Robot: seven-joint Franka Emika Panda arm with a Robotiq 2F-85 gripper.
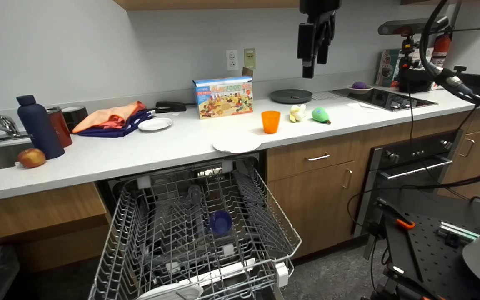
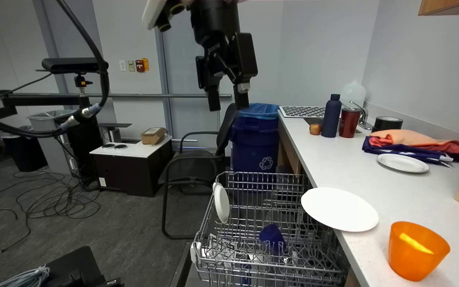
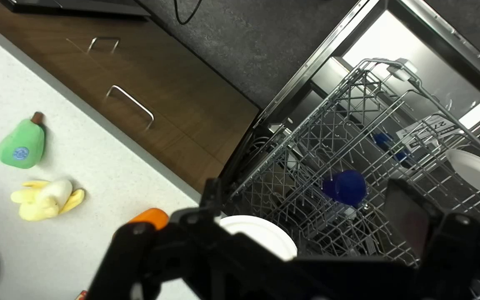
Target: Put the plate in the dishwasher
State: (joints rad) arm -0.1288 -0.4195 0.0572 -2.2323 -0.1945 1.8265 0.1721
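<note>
The plain white plate lies flat on the counter's front edge, jutting over the open dishwasher. The plate also shows in an exterior view and in the wrist view, partly hidden by the gripper. The dishwasher's door is down and its wire rack is pulled out. Another white plate stands on edge at the rack's outer side, also in the wrist view. My gripper is open and empty, high above the rack and counter, apart from the plate. It also shows in an exterior view.
A blue cup sits in the rack. An orange cup stands beside the plate, near a toy banana and green toy pear. A play-food box, small white dish, cloths and bottle stand on the counter.
</note>
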